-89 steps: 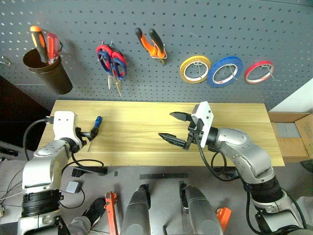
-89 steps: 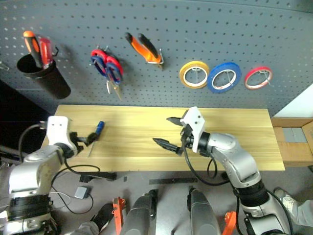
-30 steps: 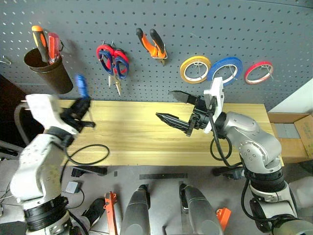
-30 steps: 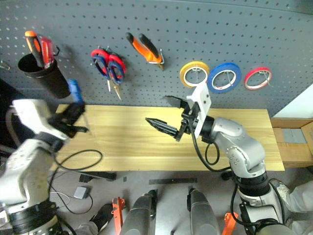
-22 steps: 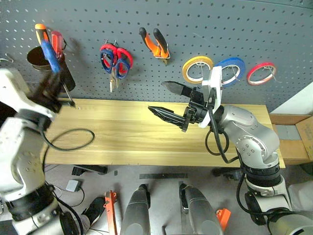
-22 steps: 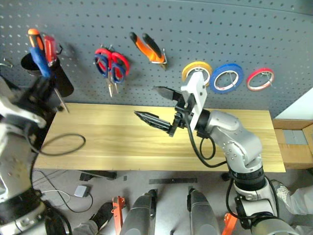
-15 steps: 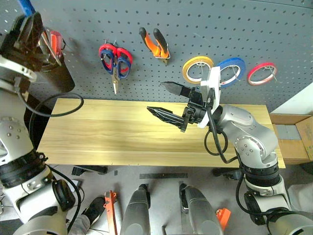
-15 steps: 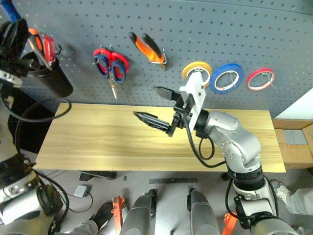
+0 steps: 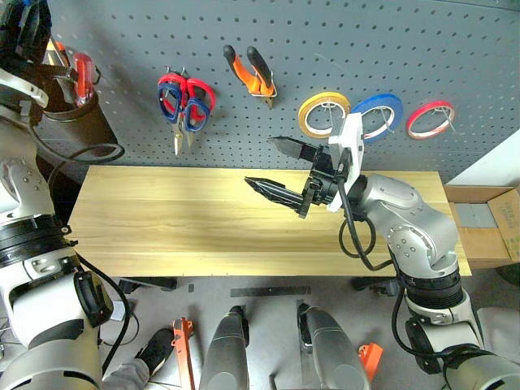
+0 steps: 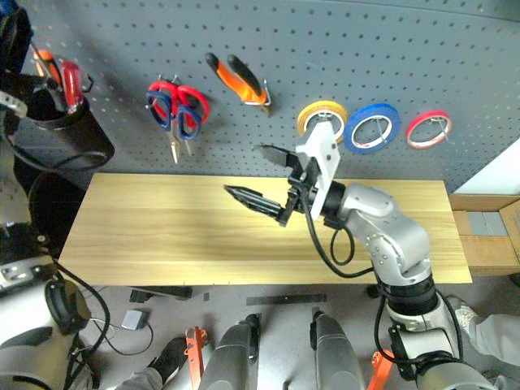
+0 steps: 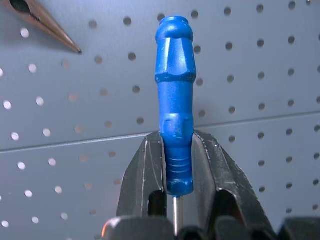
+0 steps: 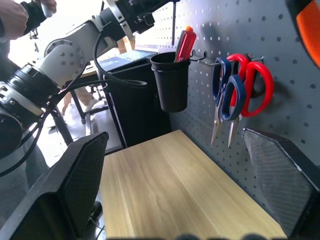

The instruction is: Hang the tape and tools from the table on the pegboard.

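Note:
My left gripper (image 11: 178, 150) is shut on the small blue-handled screwdriver (image 11: 174, 95), raised at the pegboard's (image 9: 366, 41) upper left corner. Its steel shaft (image 12: 173, 27) points down just above the black cup (image 9: 77, 122). The blue tape (image 9: 378, 115) hangs on a hook between a yellow roll (image 9: 323, 114) and a red roll (image 9: 429, 119). The orange-and-black pliers (image 9: 252, 73) hang at the upper middle, and blue-handled scissors (image 9: 188, 110) hang beside a red-handled pair. My right gripper (image 9: 260, 161) stands open above the middle of the table (image 9: 162, 227), holding nothing.
The black cup holds a red screwdriver (image 12: 186, 44) and an orange one (image 10: 42, 58). A cardboard box (image 9: 487, 227) sits off the table's right end. A person's hand (image 12: 12, 17) shows far beyond the table's left end.
My left arm has lifted the blue screwdriver from the table's left end up to the pegboard above the cup. The right gripper has stayed open over the table.

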`<state>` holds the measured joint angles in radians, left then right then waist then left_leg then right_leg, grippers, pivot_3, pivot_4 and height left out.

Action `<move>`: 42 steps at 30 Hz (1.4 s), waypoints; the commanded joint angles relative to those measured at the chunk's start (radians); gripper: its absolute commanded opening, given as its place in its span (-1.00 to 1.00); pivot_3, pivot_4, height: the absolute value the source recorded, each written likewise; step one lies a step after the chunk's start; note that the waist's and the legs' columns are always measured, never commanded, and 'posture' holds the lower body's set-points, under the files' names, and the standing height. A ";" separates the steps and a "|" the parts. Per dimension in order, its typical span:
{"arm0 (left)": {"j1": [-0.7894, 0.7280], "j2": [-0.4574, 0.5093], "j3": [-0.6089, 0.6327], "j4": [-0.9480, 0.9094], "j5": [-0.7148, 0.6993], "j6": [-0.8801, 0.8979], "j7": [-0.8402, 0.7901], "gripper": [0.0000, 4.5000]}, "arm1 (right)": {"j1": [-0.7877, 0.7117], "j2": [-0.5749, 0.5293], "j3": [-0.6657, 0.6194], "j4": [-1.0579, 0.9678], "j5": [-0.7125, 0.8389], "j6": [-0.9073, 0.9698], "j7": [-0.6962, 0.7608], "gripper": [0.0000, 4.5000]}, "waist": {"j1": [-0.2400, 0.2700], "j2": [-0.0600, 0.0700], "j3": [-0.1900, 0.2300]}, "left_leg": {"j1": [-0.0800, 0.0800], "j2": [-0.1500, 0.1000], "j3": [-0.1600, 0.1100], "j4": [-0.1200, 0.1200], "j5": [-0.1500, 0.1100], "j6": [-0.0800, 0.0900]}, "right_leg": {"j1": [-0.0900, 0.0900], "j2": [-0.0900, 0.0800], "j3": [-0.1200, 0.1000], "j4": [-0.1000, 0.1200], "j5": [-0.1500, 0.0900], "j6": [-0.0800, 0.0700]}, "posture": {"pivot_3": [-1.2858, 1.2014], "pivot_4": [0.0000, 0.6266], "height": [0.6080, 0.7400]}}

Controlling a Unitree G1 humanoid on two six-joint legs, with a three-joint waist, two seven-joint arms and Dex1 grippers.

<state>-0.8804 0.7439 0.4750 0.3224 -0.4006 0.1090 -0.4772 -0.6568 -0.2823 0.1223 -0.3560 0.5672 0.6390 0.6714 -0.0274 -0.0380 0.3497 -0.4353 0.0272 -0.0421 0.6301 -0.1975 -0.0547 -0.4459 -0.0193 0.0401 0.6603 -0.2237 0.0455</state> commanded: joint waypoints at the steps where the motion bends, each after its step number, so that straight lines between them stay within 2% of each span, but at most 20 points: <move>1: -0.060 0.055 0.028 -0.012 -0.015 -0.039 -0.006 -0.83 | 0.001 -0.003 0.001 -0.025 -0.002 -0.021 0.004 1.00 | 0.000 0.000 0.000 | 0.000 0.000 0.000 0.000 0.000 0.000 | 0.000 0.000 0.000 0.000 0.000 0.000 | 0.07 -0.05 1.00; 6: -0.037 0.088 0.035 0.011 0.002 -0.063 -0.006 -0.83 | -0.002 -0.003 0.004 -0.018 -0.003 -0.023 0.008 1.00 | -0.002 0.000 0.000 | 0.000 0.000 0.000 0.000 0.000 0.000 | 0.000 0.000 0.000 0.001 0.000 0.000 | 0.08 -0.05 1.00; 13: 0.059 0.083 0.060 0.051 0.001 -0.090 0.014 -0.83 | 0.000 -0.003 0.012 -0.015 -0.007 -0.024 0.009 1.00 | -0.001 -0.001 0.000 | 0.000 0.000 0.000 0.001 0.000 0.000 | 0.000 0.000 0.000 0.002 0.000 0.000 | 0.08 -0.06 1.00; 18: 0.074 0.058 0.049 0.109 0.005 -0.137 0.029 -0.83 | 0.002 -0.007 0.012 -0.019 -0.007 -0.021 0.007 1.00 | -0.001 -0.001 -0.001 | 0.000 0.000 0.000 0.001 0.000 0.000 | 0.000 0.000 0.000 0.002 0.000 0.000 | 0.07 -0.06 1.00; 22: 0.083 0.048 0.056 0.080 -0.044 -0.061 0.016 -0.83 | 0.006 -0.014 0.010 -0.025 -0.008 -0.014 0.002 1.00 | 0.002 -0.002 -0.001 | 0.000 0.000 0.000 0.001 0.000 0.000 | 0.000 0.000 0.000 0.002 0.000 0.000 | 0.06 -0.05 1.00; 31: 0.134 0.064 0.082 0.043 -0.062 -0.007 0.038 0.51 | 0.009 -0.012 0.019 -0.010 -0.016 -0.024 0.009 1.00 | -0.001 -0.002 -0.001 | 0.000 0.000 0.000 0.002 0.000 0.000 | 0.000 0.000 0.000 0.003 0.000 0.000 | 0.07 -0.05 1.00; 34: 0.160 0.057 0.078 -0.028 -0.094 0.041 0.030 0.95 | 0.010 -0.014 0.017 -0.001 -0.020 -0.029 0.018 1.00 | -0.001 -0.002 -0.001 | 0.000 0.000 0.000 0.002 0.000 0.000 | 0.000 0.000 0.000 0.003 0.000 0.000 | 0.07 -0.06 1.00; 36: 0.218 0.046 0.054 -0.178 -0.174 0.120 -0.040 0.98 | 0.019 -0.022 0.017 0.004 -0.024 -0.034 0.034 1.00 | -0.001 -0.002 -0.001 | 0.000 0.000 0.000 0.002 0.000 0.000 | 0.000 0.000 0.000 0.003 0.000 0.000 | 0.07 -0.08 1.00; 39: 0.390 0.017 0.011 -0.497 -0.394 0.366 -0.071 0.98 | 0.049 -0.054 -0.006 0.015 -0.014 -0.044 0.077 1.00 | -0.001 -0.004 -0.003 | 0.000 0.002 -0.001 0.001 0.000 0.000 | 0.000 -0.002 0.000 0.003 0.000 0.000 | 0.08 -0.18 1.00; 42: 0.568 -0.027 -0.021 -0.679 -0.487 0.458 -0.079 0.98 | 0.095 -0.077 -0.033 0.042 -0.014 -0.066 0.100 1.00 | -0.001 -0.005 -0.009 | 0.000 0.002 -0.001 0.001 0.000 0.000 | 0.000 -0.004 0.000 0.002 0.000 0.000 | 0.07 -0.28 1.00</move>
<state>-0.3718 0.7302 0.4641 -0.2429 -0.8222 0.5156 -0.5487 -0.5861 -0.3471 0.1337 -0.3064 0.5353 0.6084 0.7526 -0.0281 -0.0433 0.3405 -0.4352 0.0293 -0.0426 0.6310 -0.1974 -0.0551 -0.4452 -0.0234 0.0409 0.6621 -0.2236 0.0452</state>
